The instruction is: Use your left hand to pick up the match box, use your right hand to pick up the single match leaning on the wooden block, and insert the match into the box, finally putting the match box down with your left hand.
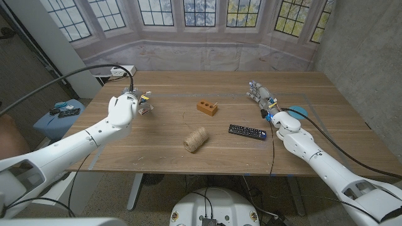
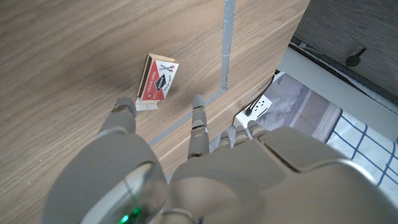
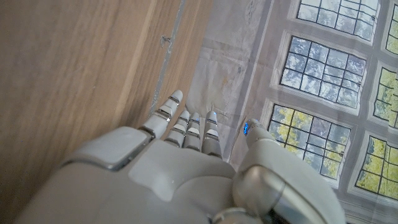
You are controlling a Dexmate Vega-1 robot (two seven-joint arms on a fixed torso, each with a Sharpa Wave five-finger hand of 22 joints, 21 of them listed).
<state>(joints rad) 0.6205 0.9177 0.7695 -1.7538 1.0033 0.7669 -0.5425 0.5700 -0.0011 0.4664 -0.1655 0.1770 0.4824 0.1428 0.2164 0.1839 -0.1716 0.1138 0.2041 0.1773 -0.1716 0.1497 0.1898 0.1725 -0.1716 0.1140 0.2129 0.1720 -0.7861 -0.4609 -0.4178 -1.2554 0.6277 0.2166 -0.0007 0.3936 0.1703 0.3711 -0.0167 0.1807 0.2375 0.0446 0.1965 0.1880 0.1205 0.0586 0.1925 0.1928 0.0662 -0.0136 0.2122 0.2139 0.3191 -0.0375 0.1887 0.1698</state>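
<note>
Counting items on the wooden table (image 1: 314, 135): one match box (image 2: 159, 80), one wooden block (image 1: 206, 107), one match (image 1: 214, 102) leaning on that block, one twine spool (image 1: 195, 139), one black remote (image 1: 247, 132).

Match box lies flat on the table, red printed face up, just past the left hand's fingertips (image 2: 198, 106) in the left wrist view. Drawer end looks slightly pushed out at the near end. In the head view the box is mostly hidden behind the left hand (image 1: 123, 110).

Left hand: over the table's left side, fingers apart and reaching toward the box, nothing in it. One fingertip is close to the box's near end; can't tell if it touches.

Right hand (image 1: 262, 98): at the table's right side, well apart from the block. In the right wrist view its fingers (image 3: 186, 124) are straight and close together, thumb set off to the side, holding nothing, above the table near its far edge.

Block sits mid-table, orange-brown, holes in its top face. Match tilts up off the block's right end. Spool is in front of the block; remote lies to the spool's right, between block and right arm.
</note>
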